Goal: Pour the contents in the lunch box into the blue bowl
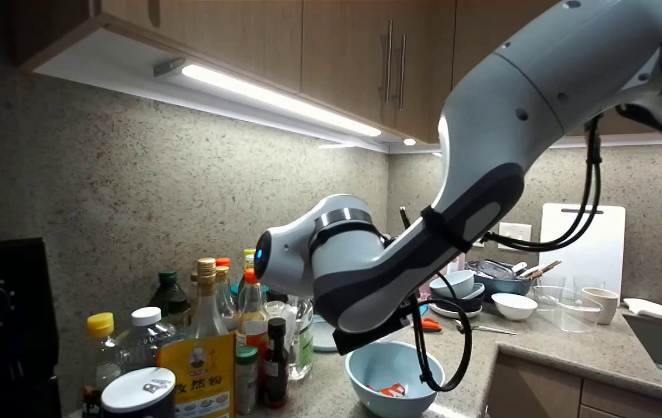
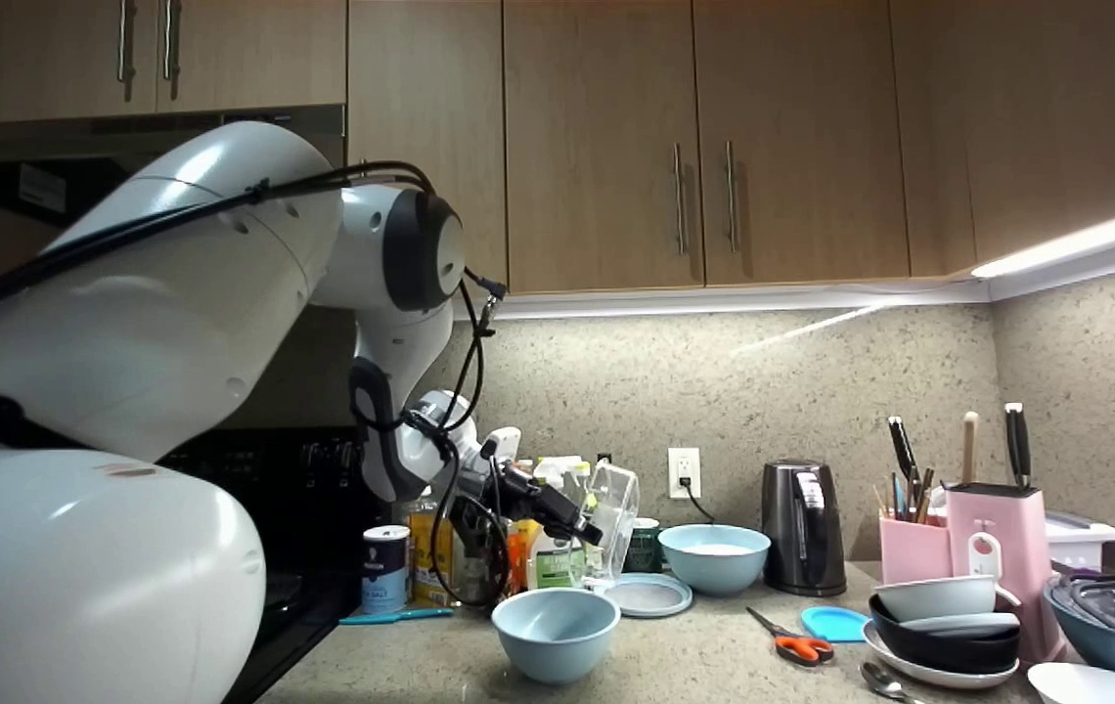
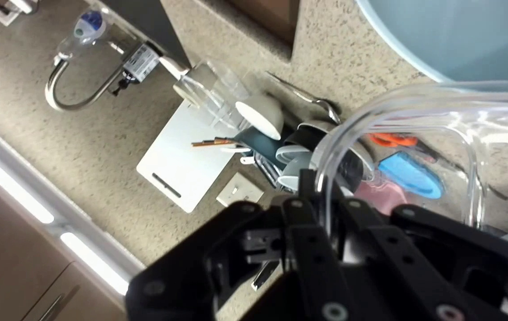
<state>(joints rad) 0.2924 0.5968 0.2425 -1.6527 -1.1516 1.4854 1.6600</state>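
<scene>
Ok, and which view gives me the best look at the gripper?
The wrist view: there the gripper is close up, shut on the wall of the clear container. In an exterior view it looks small and dark, pictured above the nearer blue bowl. In an exterior view the arm hides its fingertips.

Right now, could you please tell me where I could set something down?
In an exterior view, bare counter shows between the nearer blue bowl and the scissors, and beside that bowl, in front of the turquoise utensil. It is crowded around bottles and stacked bowls.
</scene>
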